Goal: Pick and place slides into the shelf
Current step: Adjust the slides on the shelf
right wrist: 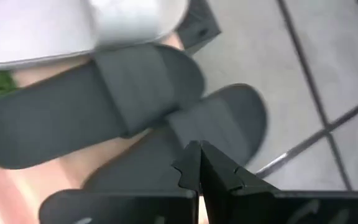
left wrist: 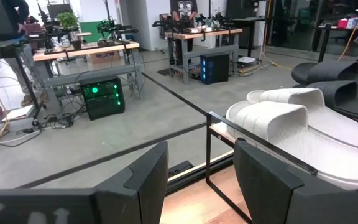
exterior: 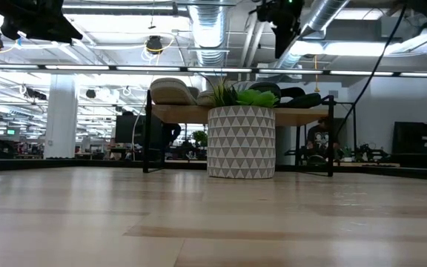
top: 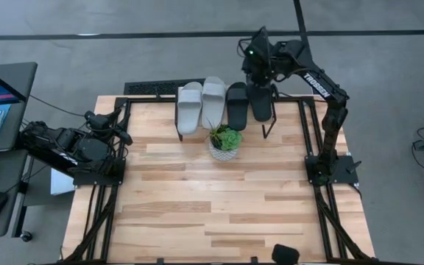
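The right end effector (right wrist: 199, 163) has its fingers pressed together, holding nothing, up above the black slides (top: 249, 103). All four slides sit side by side on the shelf (exterior: 302, 115). A plant pot (top: 224, 141) stands in front on the table (top: 219, 213). The left end effector (left wrist: 197, 180) is spread open by the table's left edge.

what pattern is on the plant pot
White with a grey triangle pattern on the plant pot; the low view shows it best.

High view straight down, low view table-level — both share shelf (top: 227, 103), wrist views close.
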